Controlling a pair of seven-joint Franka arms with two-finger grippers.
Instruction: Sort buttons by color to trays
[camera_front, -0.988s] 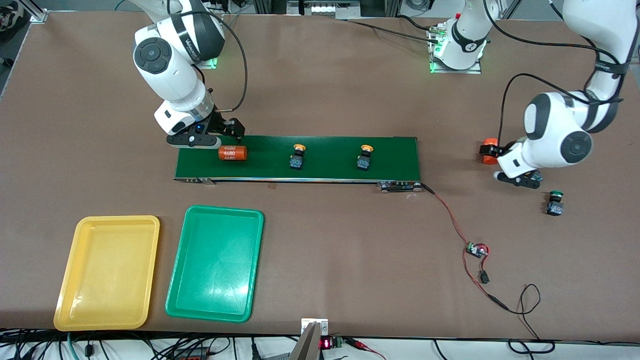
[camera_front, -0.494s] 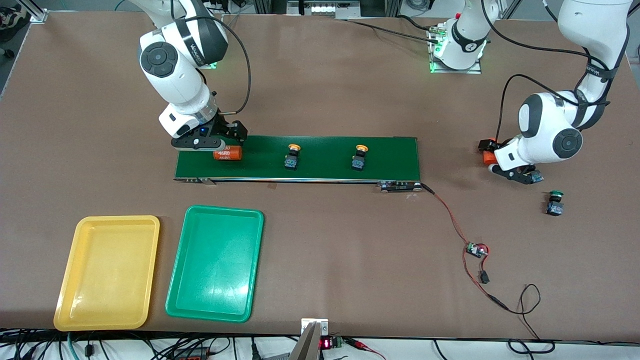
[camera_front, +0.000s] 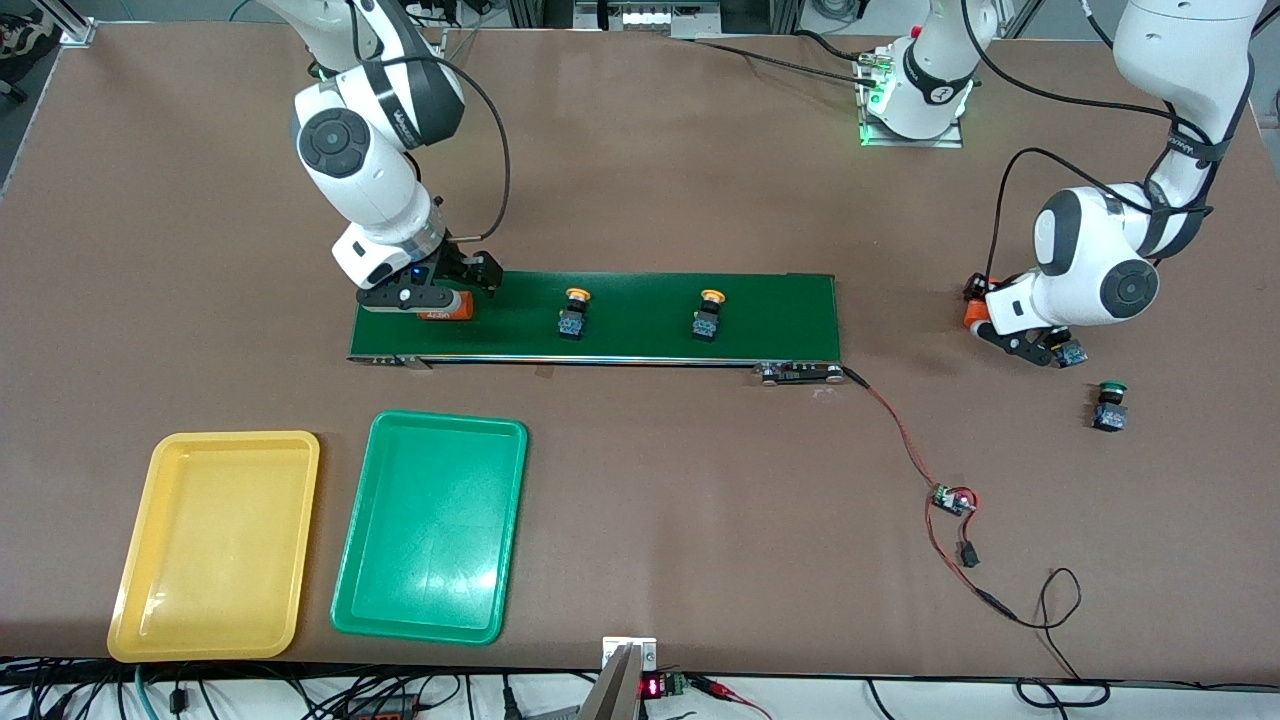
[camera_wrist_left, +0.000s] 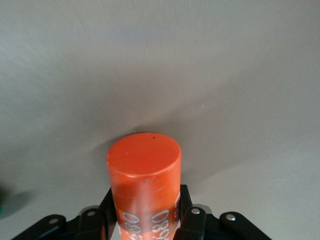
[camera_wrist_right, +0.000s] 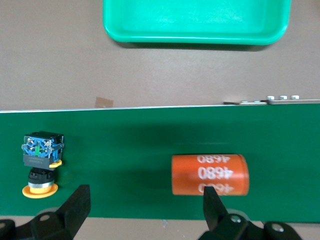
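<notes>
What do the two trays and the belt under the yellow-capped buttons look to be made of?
Green tray and yellow tray: likely moulded plastic, glossy; the green one shows a light glare on its floor, and both have rounded corners and raised rims. Belt: dark green, matte, no glare, so probably rubber or coated fabric; its edge nearest the front camera seems a metal strip.

Yellow tray (camera_front: 213, 545), green tray (camera_front: 430, 527), orange cyl. (camera_wrist_right: 210, 174) w/ white "4680".

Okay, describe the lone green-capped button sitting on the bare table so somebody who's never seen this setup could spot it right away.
Start at the long dark green conveyor belt and go off its end toward the left arm's end of the table. There the left gripper holds an orange cylinder. Just nearer the front camera stands the green-capped button, alone on bare table; the belt's two buttons have yellow caps.
</notes>
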